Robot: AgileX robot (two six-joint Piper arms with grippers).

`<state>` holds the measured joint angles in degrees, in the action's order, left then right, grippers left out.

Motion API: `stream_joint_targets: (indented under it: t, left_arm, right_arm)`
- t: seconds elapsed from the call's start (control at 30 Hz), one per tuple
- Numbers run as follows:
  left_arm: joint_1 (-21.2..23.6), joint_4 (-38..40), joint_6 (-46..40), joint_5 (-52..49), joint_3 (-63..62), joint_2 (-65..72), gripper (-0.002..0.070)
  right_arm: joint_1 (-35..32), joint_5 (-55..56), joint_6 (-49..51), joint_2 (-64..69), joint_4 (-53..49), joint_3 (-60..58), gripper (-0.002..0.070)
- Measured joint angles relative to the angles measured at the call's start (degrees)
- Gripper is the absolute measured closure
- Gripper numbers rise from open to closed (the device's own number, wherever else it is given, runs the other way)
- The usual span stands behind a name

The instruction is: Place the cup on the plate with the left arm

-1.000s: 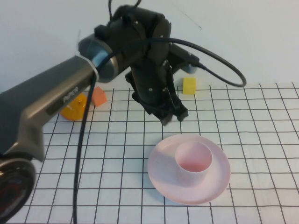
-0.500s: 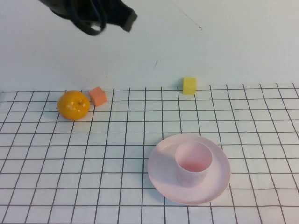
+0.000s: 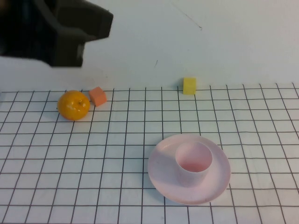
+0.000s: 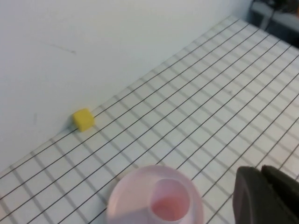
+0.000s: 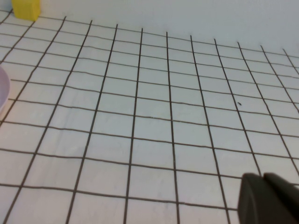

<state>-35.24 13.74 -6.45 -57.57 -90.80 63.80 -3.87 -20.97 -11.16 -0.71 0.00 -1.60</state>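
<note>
Cup (image 3: 193, 163) sits upright on plate (image 3: 161, 179), w/ nothing gripping it, so placing looks done. Left gripper (image 4: 266, 196) hangs high above the surface, right gripper (image 5: 268, 198) low over bare grid; jaws together on both. Next: park left arm (image 3: 51, 30).

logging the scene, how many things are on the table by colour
pink: 2, the cup standing on the plate
orange: 2, an orange fruit and a small orange block
yellow: 1, a yellow cube
total: 5
</note>
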Motion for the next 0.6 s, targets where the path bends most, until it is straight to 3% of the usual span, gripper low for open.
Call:
stream_joint_targets:
  t: [0.1, 0.3, 0.4, 0.6]
  left_arm:
    - [0.0, 7.8, -1.9, 7.2, 9.2, -4.2, 0.0676]
    - [0.0, 18.2, -3.6, 9.4, 21.7, -7.1, 0.0676]
    - [0.0, 18.0, -6.0, 10.5, 23.9, -6.5, 0.0676]
    - [1.5, 9.9, -13.2, 15.5, 25.9, -7.7, 0.0676]
  right_arm:
    - [0.0, 0.0, 0.0, 0.0, 0.3, 0.0, 0.0678]
    - [0.0, 0.0, 0.0, 0.0, 0.0, 0.0, 0.0678]
    - [0.0, 0.0, 0.0, 0.0, 0.3, 0.0, 0.0678]
    - [0.0, 0.0, 0.0, 0.0, 0.3, 0.0, 0.0678]
